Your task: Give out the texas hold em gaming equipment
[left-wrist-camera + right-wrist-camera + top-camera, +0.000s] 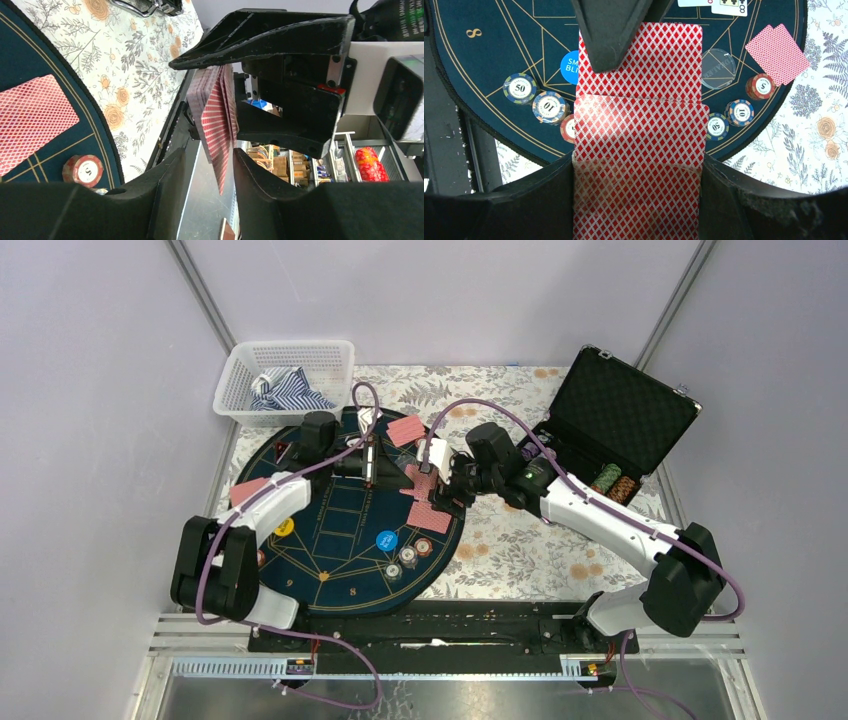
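Observation:
My right gripper (443,490) is shut on a deck of red-backed cards (638,150) and holds it above the dark blue mat (340,530). One card (644,60) sticks out past the deck. My left gripper (400,472) faces the deck. In the left wrist view its open fingers (165,195) straddle the tip of that card (220,160), with a gap on the left side. Dealt red cards (407,430) lie on the mat, with more (778,46) in the right wrist view. Chip stacks (520,88), a blue disc (387,540), a yellow disc (285,528) and a clear disc (718,68) sit on the mat.
An open black case (610,420) holding more chips (615,483) stands at the back right. A white basket (240,370) with a striped cloth is at the back left. Face-up cards (719,3) lie on the mat. The tablecloth (530,550) is flowered.

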Available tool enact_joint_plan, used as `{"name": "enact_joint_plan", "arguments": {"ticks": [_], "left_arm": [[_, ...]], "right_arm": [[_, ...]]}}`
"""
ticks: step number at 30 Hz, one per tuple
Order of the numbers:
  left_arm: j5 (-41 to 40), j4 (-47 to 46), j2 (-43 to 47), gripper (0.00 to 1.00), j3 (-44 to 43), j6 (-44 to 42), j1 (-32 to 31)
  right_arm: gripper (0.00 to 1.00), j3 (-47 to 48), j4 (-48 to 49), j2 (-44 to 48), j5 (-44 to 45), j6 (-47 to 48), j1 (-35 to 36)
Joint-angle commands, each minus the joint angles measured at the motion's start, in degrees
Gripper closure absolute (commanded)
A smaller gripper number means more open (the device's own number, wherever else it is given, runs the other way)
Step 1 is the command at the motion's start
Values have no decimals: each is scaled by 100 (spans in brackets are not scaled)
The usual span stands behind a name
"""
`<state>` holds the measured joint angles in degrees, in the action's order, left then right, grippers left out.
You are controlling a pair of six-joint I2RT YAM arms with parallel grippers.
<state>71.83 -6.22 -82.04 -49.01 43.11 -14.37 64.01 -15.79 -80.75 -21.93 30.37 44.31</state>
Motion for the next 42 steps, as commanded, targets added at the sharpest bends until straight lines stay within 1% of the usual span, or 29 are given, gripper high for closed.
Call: {"name": "enact_joint_plan", "arguments": {"ticks": [1, 4, 6, 7, 8, 11, 12, 13, 15, 17, 19, 21, 22, 26, 27, 28, 31, 33, 35, 38, 42], "left_arm": [[-180, 409, -87, 62, -357, -478, 40], [-358, 817, -69, 75, -433, -726, 259], [-352, 819, -28, 84, -389, -707, 469], [-328, 788, -5, 90, -359, -664, 558], [-307, 740, 14, 93, -336, -637, 653], [-234, 644, 91, 99, -279, -481, 946], [-223, 649, 111, 100, -295, -477, 1082], [-270, 804, 134, 100, -345, -593, 1192], [-553, 1595, 167, 100, -575, -1200, 1400], [-1081, 2551, 220, 100, -881, -1971, 1570], [-1695, 3314, 253, 100, -1131, -2626, 1667], [-2588, 3963, 294, 100, -1431, -3263, 1682], [-3091, 4172, 347, 100, -1516, -3510, 1676], [-5330, 4630, 477, 100, -1638, -4024, 1680], [-5879, 4666, 512, 100, -1618, -4130, 1659], [-6599, 4673, 540, 100, -1577, -4248, 1633], [-7811, 4604, 541, 100, -1428, -4715, 1592], [-8431, 4317, 583, 100, -1188, -5062, 1494], [-8924, 3849, 689, 100, -791, -5356, 1341], [-9630, 3240, 719, 100, -409, -5629, 867], [-9980, 3064, 329, 100, -367, -5502, 370]], "right_arm": [[90, 305, 358, 33, 56, -85, 27], [90, 275, 366, 43, 96, -109, 28], [90, 255, 395, 59, 138, -125, 25], [90, 253, 409, 62, 166, -121, 32], [90, 246, 412, 60, 198, -119, 29], [90, 225, 419, 51, 239, -116, 26], [90, 214, 426, 57, 257, -112, 30], [90, 200, 428, 54, 274, -113, 25], [91, 176, 427, 59, 332, -96, 25], [91, 151, 421, 68, 384, -83, 26], [91, 148, 396, 77, 400, -77, 29], [91, 139, 405, 77, 387, -87, 26], [91, 138, 402, 80, 384, -91, 29], [91, 109, 410, 86, 370, -112, 27], [91, 92, 437, 89, 366, -112, 29], [91, 78, 449, 88, 361, -117, 25], [91, 60, 499, 61, 346, -136, 31], [91, 67, 504, 35, 322, -150, 27], [91, 77, 503, 16, 296, -154, 25], [91, 48, 507, 36, 299, -157, 30], [91, 0, 507, 83, 347, -159, 29]]}}
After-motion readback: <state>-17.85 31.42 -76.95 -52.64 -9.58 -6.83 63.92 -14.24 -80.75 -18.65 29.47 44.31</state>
